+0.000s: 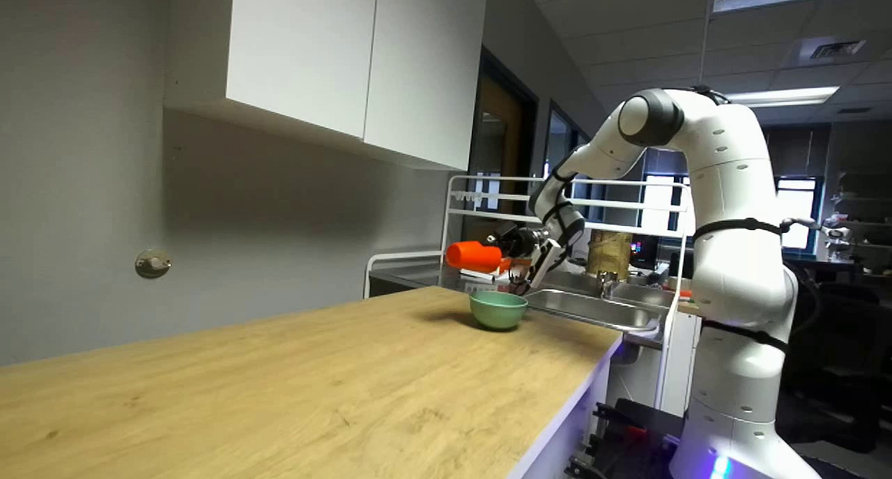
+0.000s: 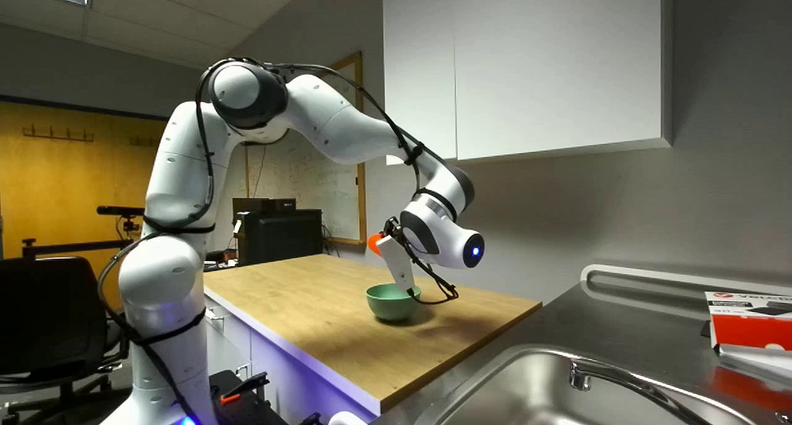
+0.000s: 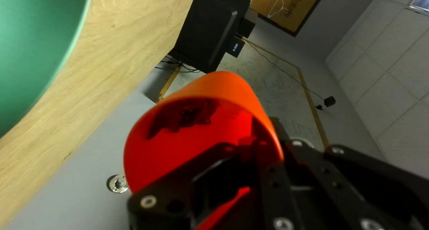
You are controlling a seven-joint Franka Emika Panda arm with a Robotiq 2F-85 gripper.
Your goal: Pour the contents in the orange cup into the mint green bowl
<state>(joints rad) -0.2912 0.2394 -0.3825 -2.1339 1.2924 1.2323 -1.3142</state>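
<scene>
Claw point(image 3: 246, 156) clamped on orange cup point(image 3: 174, 149) at its rim, fingers point(image 3: 161, 206) partly apart with orange between; exact gap, can't tell; cup smooth, tapered, tipped on its side, dark patch point(image 3: 191, 114) on inner side too blurred to name; green bowl point(image 1: 498, 316), round and smooth, upright at cup's 5 o'clock in an exterior view, below and apart; pale wood-grain table point(image 1: 313, 395) under it; shiny metal sink point(image 1: 592, 309) at bowl's 3 o'clock; flat-fronted white cupboard point(image 1: 300, 40) at 11, on plain grey wall point(image 1: 77, 186).

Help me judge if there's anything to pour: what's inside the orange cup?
Dark, uneven stuff lies inside the orange cup; I can't tell what. Black fingers cover part of its mouth, hiding anything behind.
</scene>
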